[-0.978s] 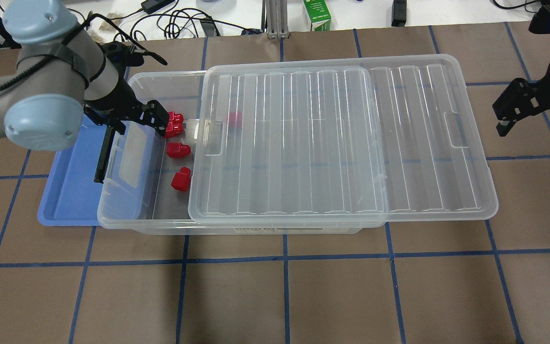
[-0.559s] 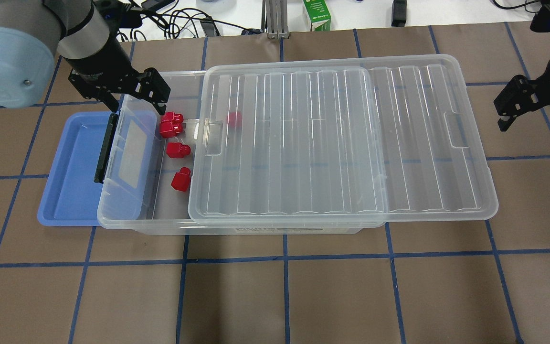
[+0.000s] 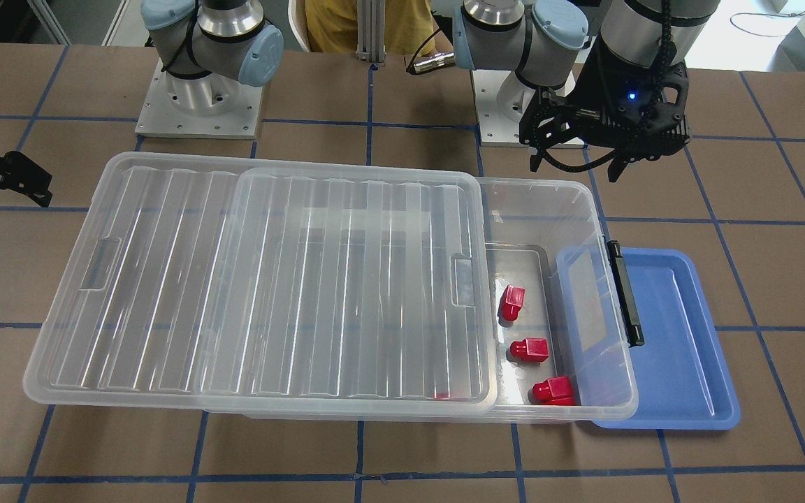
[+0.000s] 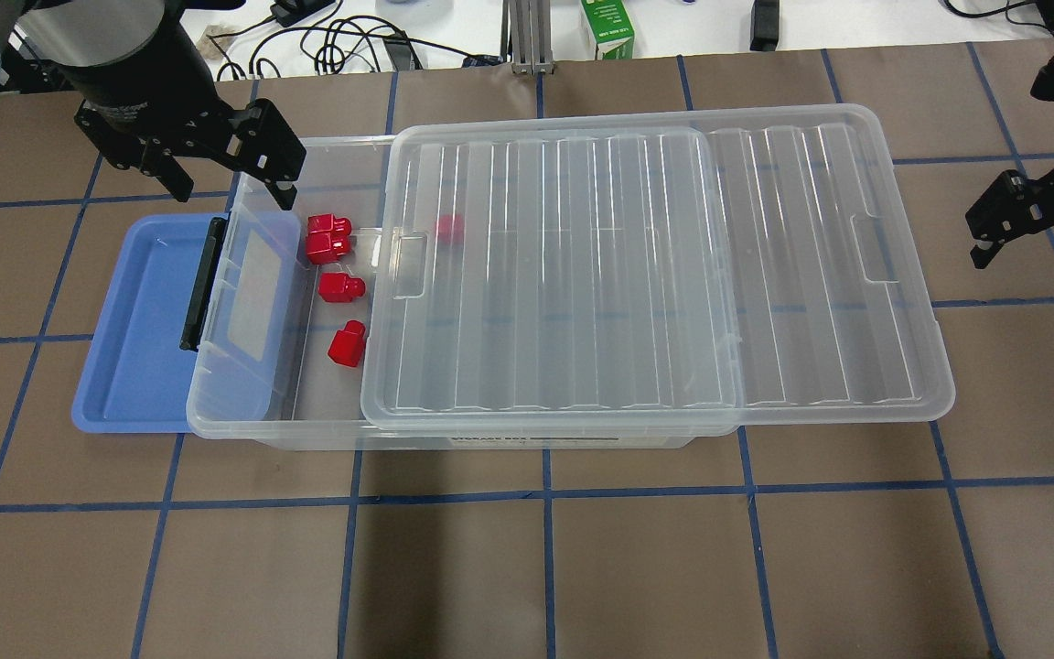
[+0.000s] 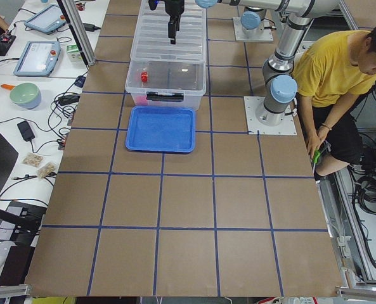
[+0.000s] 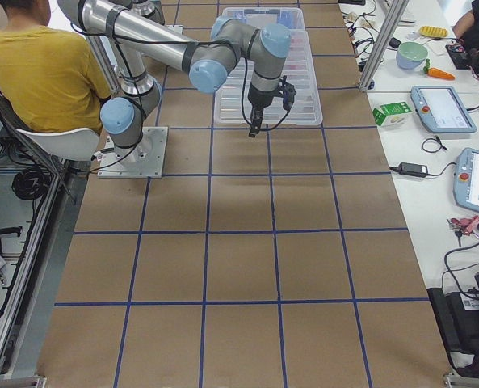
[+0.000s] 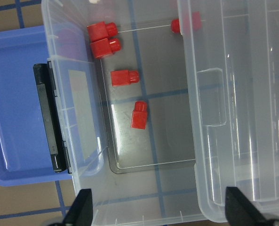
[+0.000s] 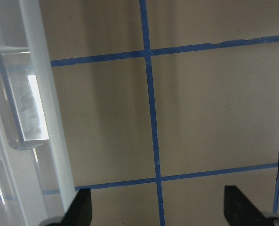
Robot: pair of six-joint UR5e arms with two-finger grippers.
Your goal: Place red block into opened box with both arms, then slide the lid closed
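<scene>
The clear box (image 4: 227,403) lies across the table, its black clasp bar (image 4: 200,284) on the left end. The ribbed lid (image 4: 655,275) rests on it, shifted right and overhanging, so the left end is uncovered. Several red blocks (image 4: 341,287) lie on the box floor there, two of them touching (image 7: 104,40). One more red block (image 4: 449,229) shows through the lid. My left gripper (image 4: 232,188) hangs open and empty above the box's back left corner. My right gripper (image 4: 1035,256) is open and empty, beyond the lid's right end.
A shallow blue tray (image 4: 134,339) lies partly under the box's left end. A green carton (image 4: 607,32) and cables sit at the back edge. A person in a yellow shirt (image 5: 340,69) sits beside the robot bases (image 3: 196,105).
My left gripper has pulled up and back from the red blocks inside the box, with nothing in it. The right gripper has drifted slightly to the right.
</scene>
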